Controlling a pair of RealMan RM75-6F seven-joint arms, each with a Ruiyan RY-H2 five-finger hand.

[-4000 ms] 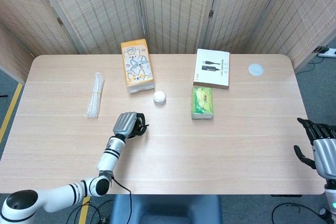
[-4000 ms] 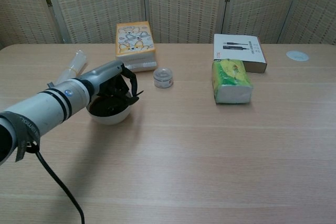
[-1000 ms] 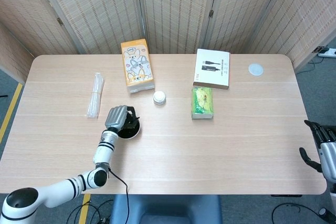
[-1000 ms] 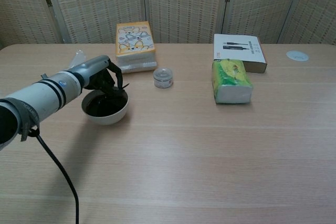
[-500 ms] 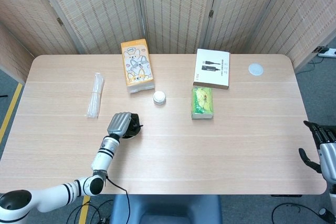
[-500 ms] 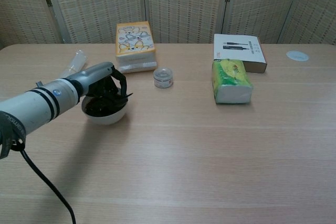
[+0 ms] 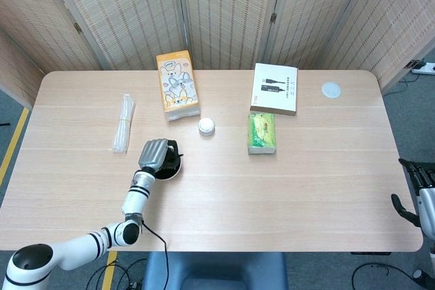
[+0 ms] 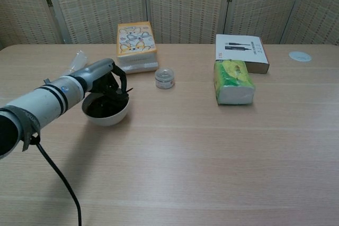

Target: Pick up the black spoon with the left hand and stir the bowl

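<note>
Pale wood runs across the whole counter (image 7: 272,188), and near its left side sits the white bowl (image 8: 106,110) with its dark inside. We see our left robot hand (image 8: 108,82) poised over the far rim of that bowl, fingers curled down into it. A thin dark tip sticks out to the right of the fingers in the chest view, which we take to be the black spoon (image 8: 125,92); so the left robot hand appears to be grasping the spoon, with its working end down in the bowl. Holding it from above like this makes sense, since the wrist can then swing the spoon round inside the rim without tipping the bowl. We judge the pick-up done and the stirring under way.

Our right robot hand (image 7: 416,198) shows only at the right edge of the head view, off the counter, and we cannot tell how its fingers lie.

Everything else stands farther back, out of the arm's sweep: a bundle of clear tubes (image 7: 122,123) on the left, an orange tissue pack (image 7: 177,85), a small round jar (image 7: 206,126) just right of the bowl, a green packet (image 7: 262,132), a white box (image 7: 274,89) and a round lid (image 7: 331,89) far right.
</note>
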